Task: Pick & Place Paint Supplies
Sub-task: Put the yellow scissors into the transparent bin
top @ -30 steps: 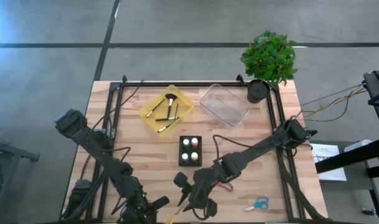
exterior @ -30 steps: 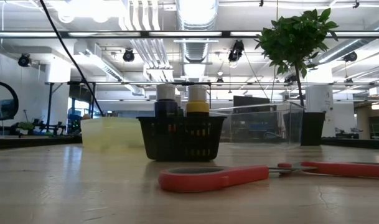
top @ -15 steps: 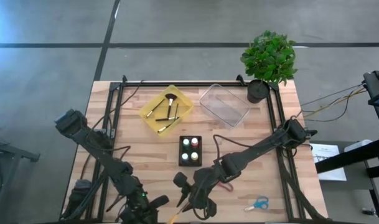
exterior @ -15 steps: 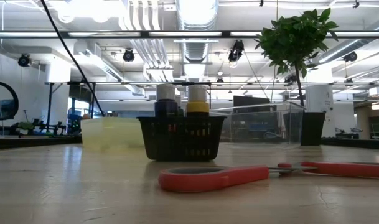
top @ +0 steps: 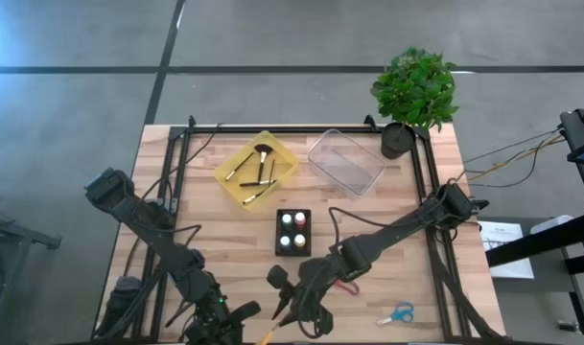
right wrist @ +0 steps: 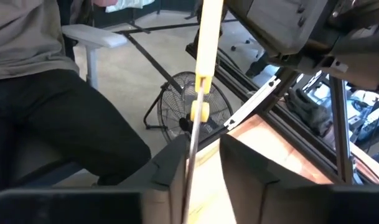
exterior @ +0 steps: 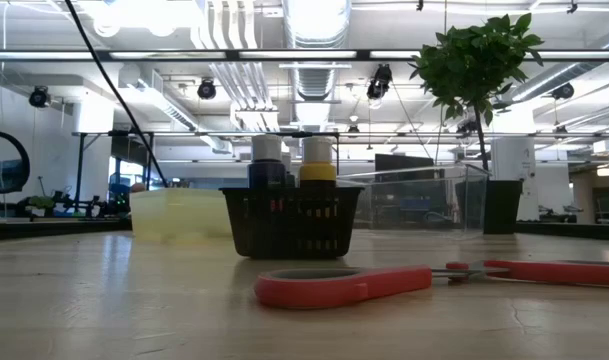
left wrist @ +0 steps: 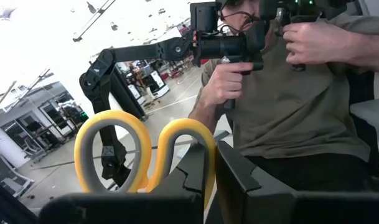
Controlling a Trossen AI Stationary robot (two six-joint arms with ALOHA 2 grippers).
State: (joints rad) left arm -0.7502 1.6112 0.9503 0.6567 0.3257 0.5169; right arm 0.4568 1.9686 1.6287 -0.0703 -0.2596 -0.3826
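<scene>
The yellow-handled scissors hang in the air past the table's near edge, held between my two grippers; in the high view only a yellow bit shows. My left gripper is shut on their handle end. My right gripper stands open with the steel blades between its fingers, close to one finger; I cannot tell whether they touch. Red scissors lie flat on the table under the right arm. Blue scissors lie near the front right. Paint bottles stand in a black basket. My left gripper pinches the rim of one yellow handle loop between its two fingers. Both loops stand up beyond the fingertips, and the scissors are lifted clear of the table. The gripper's own body hides the lower part of the hold.
A yellow tray with several brushes and a clear bin sit at the back of the table. A potted plant stands at the far right corner. A person sits just past the near edge.
</scene>
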